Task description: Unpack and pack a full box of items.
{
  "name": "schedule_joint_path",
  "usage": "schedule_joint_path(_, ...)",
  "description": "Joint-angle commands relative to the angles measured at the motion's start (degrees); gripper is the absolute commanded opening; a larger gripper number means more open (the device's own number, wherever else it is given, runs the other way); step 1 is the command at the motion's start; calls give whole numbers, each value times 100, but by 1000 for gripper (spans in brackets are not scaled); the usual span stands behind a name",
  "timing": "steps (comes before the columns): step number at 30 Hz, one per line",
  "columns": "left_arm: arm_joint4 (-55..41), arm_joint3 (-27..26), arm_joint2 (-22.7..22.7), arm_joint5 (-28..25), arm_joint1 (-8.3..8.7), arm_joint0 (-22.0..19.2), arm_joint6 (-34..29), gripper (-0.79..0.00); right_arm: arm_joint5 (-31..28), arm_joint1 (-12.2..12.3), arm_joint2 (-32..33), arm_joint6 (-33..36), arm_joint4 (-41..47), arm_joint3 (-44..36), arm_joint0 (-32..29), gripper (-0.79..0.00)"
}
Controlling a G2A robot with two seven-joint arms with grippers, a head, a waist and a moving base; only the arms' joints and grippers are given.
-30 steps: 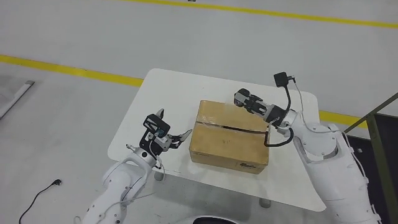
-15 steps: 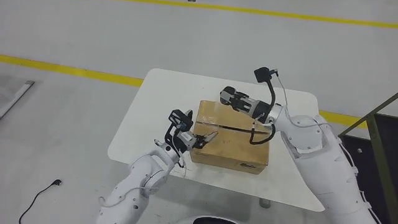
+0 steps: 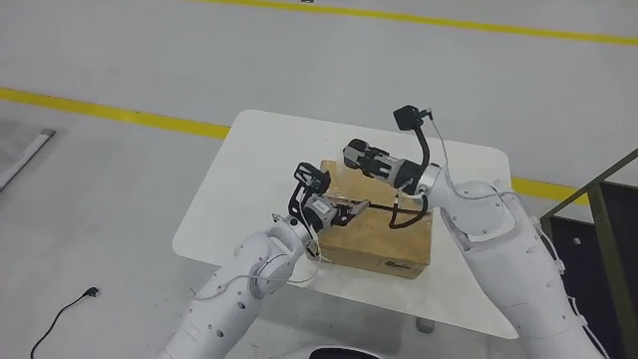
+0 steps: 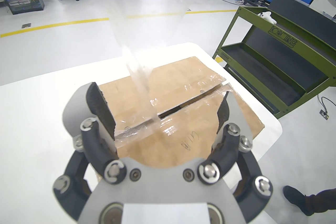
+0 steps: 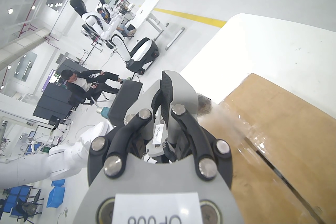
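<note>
Swung the left gripper (image 3: 351, 209) in from just beside the box to above it within the last second, and drew the right gripper (image 3: 351, 152) along the lid's far edge.

From above: finds both grippers over the cardboard lid, close together.

From the left wrist: shows ribbed black fingers (image 4: 101, 109) spread wide, grasping nothing, with the lid seam lying between and just beyond them. Also shows a strip of tape (image 4: 141, 33), clear, glossy and crinkled, stretched from that seam up to the right gripper's pads.

From the right wrist: shows fingers (image 5: 166, 88) clenched together, apparently on the tape end (blurred here), with the matte brown box off to the right of the fingers.

Judged an early stage: only partly peeled, with flat flaps yet to open, contents to lift out, and all repacking left.
</note>
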Motion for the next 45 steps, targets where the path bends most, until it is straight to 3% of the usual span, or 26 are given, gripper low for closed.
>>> schedule_joint_path(1, 42, 62, 26, 78, -19, -14, 17, -517, 22, 1, 1, 19, -1, 4, -2, -785)
schedule_joint_path(2, 69, 88, 36, 129, -29, -20, 16, -785, 35, 1, 2, 26, -2, 3, -7, -785)
schedule_joint_path(14, 179, 288, -120, 397, -78, -39, 185, -785, 76, 6, -45, 249, -20, -54, 0, -785)
schedule_joint_path(15, 183, 309, -140, 404, -80, -45, 197, -785, 89, 6, -48, 258, -17, -49, 3, -714)
schedule_joint_path(17, 191, 334, -174, 398, -84, -49, 224, -785, 90, 5, -52, 272, -10, -49, 11, -671)
schedule_joint_path(19, 184, 360, -221, 400, -86, -47, 252, -785, 94, 5, -52, 280, -13, -45, 17, -566)
schedule_joint_path(21, 176, 385, -278, 391, -84, -39, 273, -785, 118, 7, -12, 227, -4, -44, 22, -252)
schedule_joint_path(23, 153, 426, -359, 415, -79, -17, 291, -785, 153, 19, 78, 153, -49, -38, 9, -231)
schedule_joint_path(28, 174, 517, -579, 403, -48, 36, 317, -785, 239, 74, 476, -123, 32, -11, -307, -49)
schedule_joint_path(30, 223, 579, -679, 417, -30, 44, 297, -785, 263, 99, 624, -194, 56, 2, -492, -83)
schedule_joint_path(32, 245, 622, -761, 414, -18, 59, 314, -785, 278, 114, 713, -244, 117, -1, -685, -345)
schedule_joint_path(36, 260, 721, -919, 427, 2, 73, 340, -785, 265, 129, 758, -351, 155, 32, -1045, -560)
schedule_joint_path(38, 282, 767, -1003, 446, 13, 67, 357, -785, 225, 133, 756, -444, 121, 61, -1198, -785)
schedule_joint_path(45, 235, 924, -1351, 426, 65, 103, 379, -785, 84, 119, 717, -839, 124, 276, -1556, -785)
